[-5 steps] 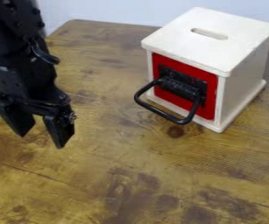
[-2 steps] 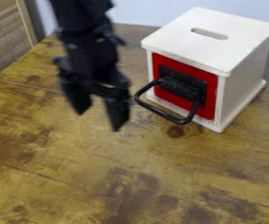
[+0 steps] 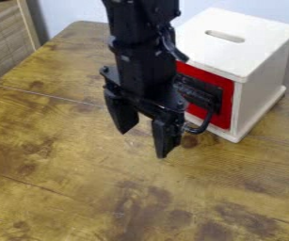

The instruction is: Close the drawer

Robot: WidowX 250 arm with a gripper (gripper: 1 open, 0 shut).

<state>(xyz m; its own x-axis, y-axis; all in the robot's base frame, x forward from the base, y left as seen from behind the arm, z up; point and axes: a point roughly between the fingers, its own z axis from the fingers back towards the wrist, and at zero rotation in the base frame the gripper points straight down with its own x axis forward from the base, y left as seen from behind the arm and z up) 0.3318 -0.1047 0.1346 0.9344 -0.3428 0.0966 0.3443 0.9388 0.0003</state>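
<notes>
The drawer (image 3: 217,91) has a red front and sits in a pale wooden cube box (image 3: 238,49) at the upper right. Its black centre fitting (image 3: 200,95) shows, and part of the black looped wire handle (image 3: 199,124) sticks out toward the table. My black gripper (image 3: 141,133) hangs straight down right in front of the drawer and covers its left part and most of the handle. Its two fingers (image 3: 166,141) are apart with nothing between them. I cannot tell how far the drawer sticks out.
The worn wooden table (image 3: 72,179) spreads to the left and front. The box has a slot in its top (image 3: 227,36). A slatted wooden panel (image 3: 6,38) stands at the far left.
My gripper has swept from the left side of the table rightward and now stands in front of the drawer, hiding most of the handle. The box has not moved.
</notes>
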